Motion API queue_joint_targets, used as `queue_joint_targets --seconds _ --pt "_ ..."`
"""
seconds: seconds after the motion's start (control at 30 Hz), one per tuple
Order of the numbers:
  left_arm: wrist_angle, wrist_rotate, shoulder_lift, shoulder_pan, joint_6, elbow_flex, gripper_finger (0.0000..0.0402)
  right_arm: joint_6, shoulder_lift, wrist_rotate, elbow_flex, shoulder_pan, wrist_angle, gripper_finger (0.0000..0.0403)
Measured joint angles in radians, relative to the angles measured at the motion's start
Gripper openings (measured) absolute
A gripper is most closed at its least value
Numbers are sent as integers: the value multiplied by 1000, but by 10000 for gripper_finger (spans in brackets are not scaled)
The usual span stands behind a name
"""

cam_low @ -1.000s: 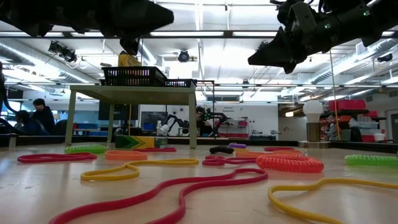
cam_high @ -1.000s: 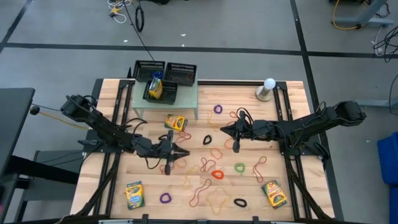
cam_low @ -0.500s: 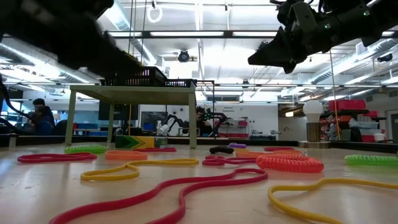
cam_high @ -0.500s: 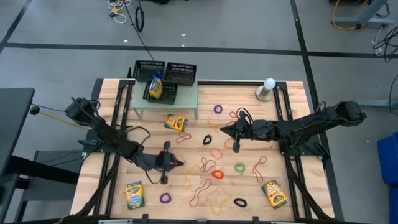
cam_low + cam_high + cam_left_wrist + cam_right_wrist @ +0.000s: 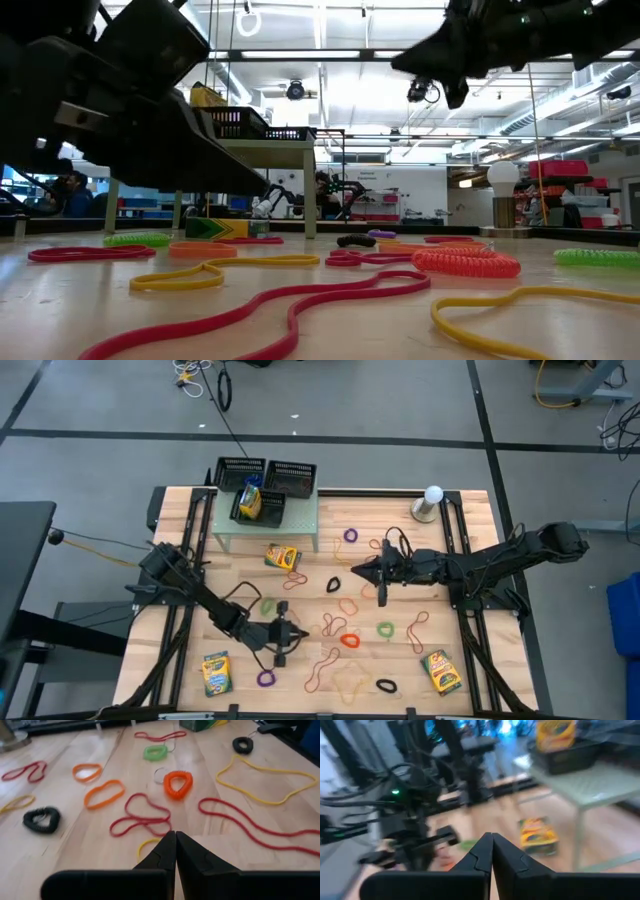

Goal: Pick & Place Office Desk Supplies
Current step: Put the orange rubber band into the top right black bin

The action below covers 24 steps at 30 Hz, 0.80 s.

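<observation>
The left hand (image 5: 291, 632) has swung nearer the front, clenched empty, a yellow band (image 5: 148, 846) just ahead; right hand (image 5: 360, 570) clenched, raised.

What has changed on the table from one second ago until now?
The left hand moved toward the table's near edge and a little to the right, fingers shut on nothing visible, and now sits by a small yellow band. The right hand stayed shut above the table's middle. The rubber bands and crayon boxes did not move.
</observation>
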Motion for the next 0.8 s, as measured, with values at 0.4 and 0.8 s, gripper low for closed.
queue_joint_targets --seconds 0.4,0.8 --pt "6 0 5 2 1 5 14 342 -5 396 355 297 -1022 4" --pt "12 0 5 2 2 6 14 727 152 352 395 487 -1271 16"
